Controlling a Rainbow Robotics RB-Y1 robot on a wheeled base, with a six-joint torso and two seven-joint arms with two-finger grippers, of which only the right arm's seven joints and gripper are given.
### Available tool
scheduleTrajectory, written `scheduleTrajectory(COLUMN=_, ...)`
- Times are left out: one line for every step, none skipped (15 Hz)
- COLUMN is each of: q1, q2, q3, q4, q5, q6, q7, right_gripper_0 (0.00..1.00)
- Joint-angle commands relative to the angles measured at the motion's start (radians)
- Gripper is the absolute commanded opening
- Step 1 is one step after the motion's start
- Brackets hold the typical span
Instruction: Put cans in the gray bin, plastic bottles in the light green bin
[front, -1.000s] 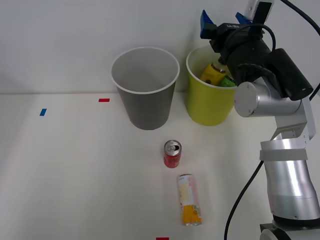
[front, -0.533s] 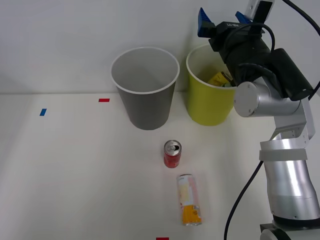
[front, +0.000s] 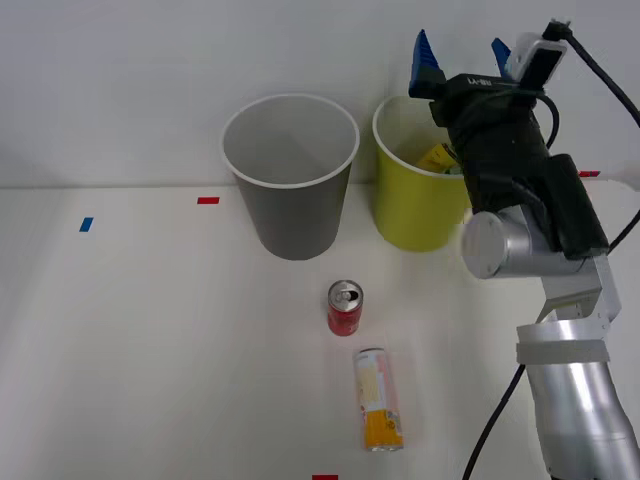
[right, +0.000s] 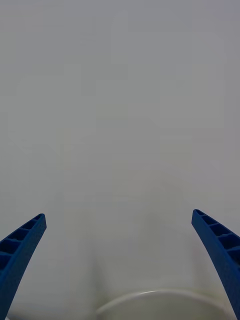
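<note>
Robot test lab: bare white bench (front: 150, 350) with coloured tape markers (front: 208, 200), plain white wall (front: 150, 60).

Bright, even light; soft shadows.

matt plastic gray bin (front: 292, 180), shiny metal cans (front: 345, 307)

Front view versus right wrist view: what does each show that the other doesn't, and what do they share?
Front view alone: the gray bin, the red can standing on the table, the pale can with the orange end lying nearer the robot, and a yellow-labelled bottle inside the light green bin.

Right wrist view alone: a close look at the plain wall.

Both: the open right gripper, holding nothing.
</note>
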Motion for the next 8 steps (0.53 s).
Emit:
scheduleTrajectory(q1=0.163, q2=0.013, q3=0.051, q4=0.000, q5=0.002, q6=-0.240, q7=0.010, right_gripper_0=1.00)
scheduleTrajectory(q1=0.200, q2=0.013, q3=0.060, q4=-0.002, q5=0.003, q6=-0.279, q7=0.013, right_gripper_0=1.00)
scheduleTrajectory(q1=0.261, q2=0.007, q3=0.075, q4=-0.028, q5=0.002, q6=-0.311, q7=0.018, right_gripper_0=1.00)
scheduleTrajectory(q1=0.309, q2=-0.005, q3=0.090, q4=-0.071, q5=-0.004, q6=-0.312, q7=0.019, right_gripper_0=1.00)
scheduleTrajectory(q1=0.364, q2=-0.020, q3=0.106, q4=-0.123, q5=-0.006, q6=-0.311, q7=0.022, right_gripper_0=1.00)
scheduleTrajectory(q1=0.410, q2=-0.031, q3=0.118, q4=-0.161, q5=-0.006, q6=-0.311, q7=0.024, right_gripper_0=1.00)
scheduleTrajectory(q1=0.471, q2=-0.039, q3=0.129, q4=-0.210, q5=0.002, q6=-0.311, q7=0.028, right_gripper_0=1.00)
scheduleTrajectory(q1=0.514, q2=-0.042, q3=0.135, q4=-0.236, q5=0.011, q6=-0.311, q7=0.033, right_gripper_0=1.00)
